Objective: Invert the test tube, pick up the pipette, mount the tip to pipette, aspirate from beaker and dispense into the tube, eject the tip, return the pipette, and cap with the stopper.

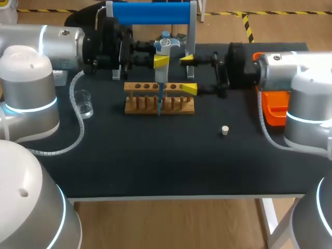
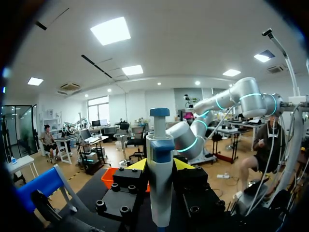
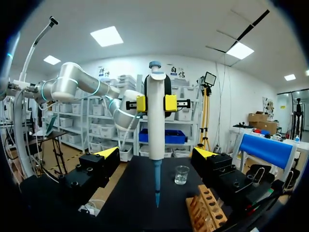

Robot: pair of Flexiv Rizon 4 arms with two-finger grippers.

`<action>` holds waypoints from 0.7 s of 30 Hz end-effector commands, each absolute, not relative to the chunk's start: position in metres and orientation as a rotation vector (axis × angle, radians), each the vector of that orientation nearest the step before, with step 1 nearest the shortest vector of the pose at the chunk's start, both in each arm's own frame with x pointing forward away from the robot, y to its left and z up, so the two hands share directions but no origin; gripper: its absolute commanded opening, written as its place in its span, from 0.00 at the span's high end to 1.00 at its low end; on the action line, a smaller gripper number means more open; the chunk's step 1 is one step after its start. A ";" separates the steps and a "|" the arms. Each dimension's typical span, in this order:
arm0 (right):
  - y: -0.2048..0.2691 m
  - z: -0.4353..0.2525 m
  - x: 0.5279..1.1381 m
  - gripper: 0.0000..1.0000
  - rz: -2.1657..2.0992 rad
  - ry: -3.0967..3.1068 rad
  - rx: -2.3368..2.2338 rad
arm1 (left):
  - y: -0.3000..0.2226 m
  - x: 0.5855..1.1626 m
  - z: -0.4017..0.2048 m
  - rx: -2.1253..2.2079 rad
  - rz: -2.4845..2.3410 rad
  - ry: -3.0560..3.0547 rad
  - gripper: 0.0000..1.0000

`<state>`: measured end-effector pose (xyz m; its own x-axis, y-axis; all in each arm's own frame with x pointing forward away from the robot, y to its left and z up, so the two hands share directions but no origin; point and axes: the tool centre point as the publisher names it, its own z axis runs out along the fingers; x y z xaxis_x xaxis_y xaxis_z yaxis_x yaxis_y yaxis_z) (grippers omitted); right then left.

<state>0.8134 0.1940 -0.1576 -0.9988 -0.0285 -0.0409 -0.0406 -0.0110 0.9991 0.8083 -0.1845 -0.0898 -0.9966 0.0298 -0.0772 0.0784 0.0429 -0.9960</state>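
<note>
Left end effector (image 1: 162,60) is clamped on the pipette (image 1: 163,46) and holds it upright in front of the wooden rack (image 1: 136,105). The blue tip (image 3: 157,193) points down, clear of the rack's holes. Right end effector (image 1: 188,73) is just beside it with its fingers wide open. The pipette stands ahead of its gap, untouched. The blue pipette stand (image 1: 150,13) is right behind both. The beaker (image 1: 83,104) is off by the left arm, and the white stopper (image 1: 224,130) lies alone on the counter (image 1: 155,166). There's an orange box (image 1: 275,106) by the right arm.
</note>
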 end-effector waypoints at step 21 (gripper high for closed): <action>0.240 -0.138 0.812 0.13 2.257 2.222 -0.085 | -0.185 0.809 -0.090 0.118 -2.148 2.241 1.00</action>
